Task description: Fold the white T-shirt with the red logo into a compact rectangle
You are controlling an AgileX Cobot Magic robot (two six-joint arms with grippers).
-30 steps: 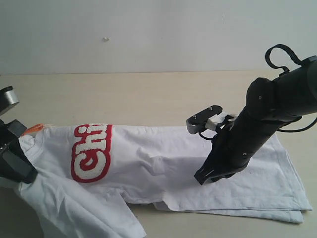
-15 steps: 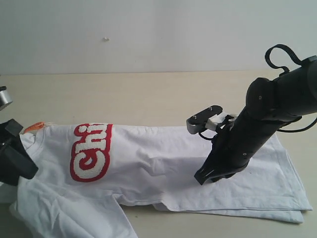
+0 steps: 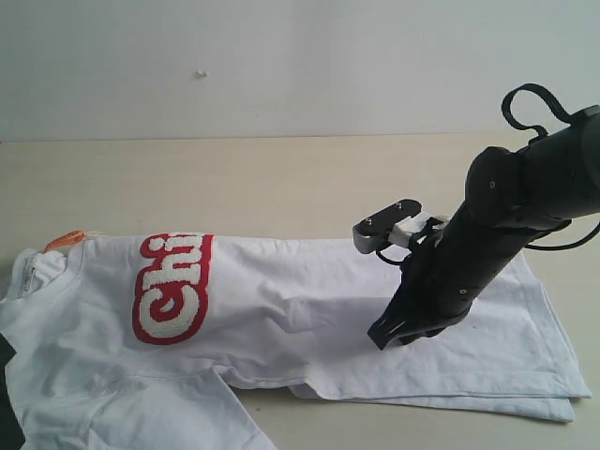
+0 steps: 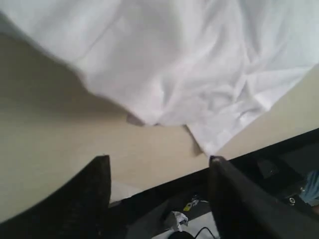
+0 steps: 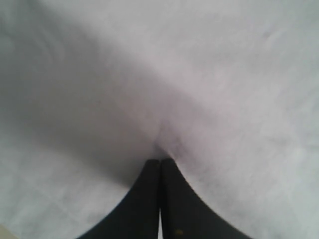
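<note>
The white T-shirt (image 3: 300, 309) lies folded lengthwise on the table, collar (image 3: 37, 272) and orange neck tag (image 3: 64, 241) at the left. Only the "Chi" end of the red logo (image 3: 172, 286) shows. My right gripper (image 3: 380, 336) is shut, its tips pressed down onto the shirt's middle-right; in the right wrist view the closed right gripper (image 5: 160, 160) touches a small pucker in the cloth (image 5: 199, 74). My left gripper (image 4: 159, 159) is open and empty over the table's front edge, apart from the shirt's sleeve (image 4: 189, 59). Only a dark sliver of it (image 3: 6, 394) shows at the lower left.
The beige table (image 3: 281, 187) stretches behind the shirt up to a pale wall (image 3: 300, 66). Its front edge (image 4: 164, 179) lies between the left gripper's fingers, with dark floor clutter (image 4: 179, 219) beyond.
My left gripper has let go of the shirt near the collar and drawn back down and left, almost out of the exterior view. That end of the shirt now lies flat. The right arm has not moved.
</note>
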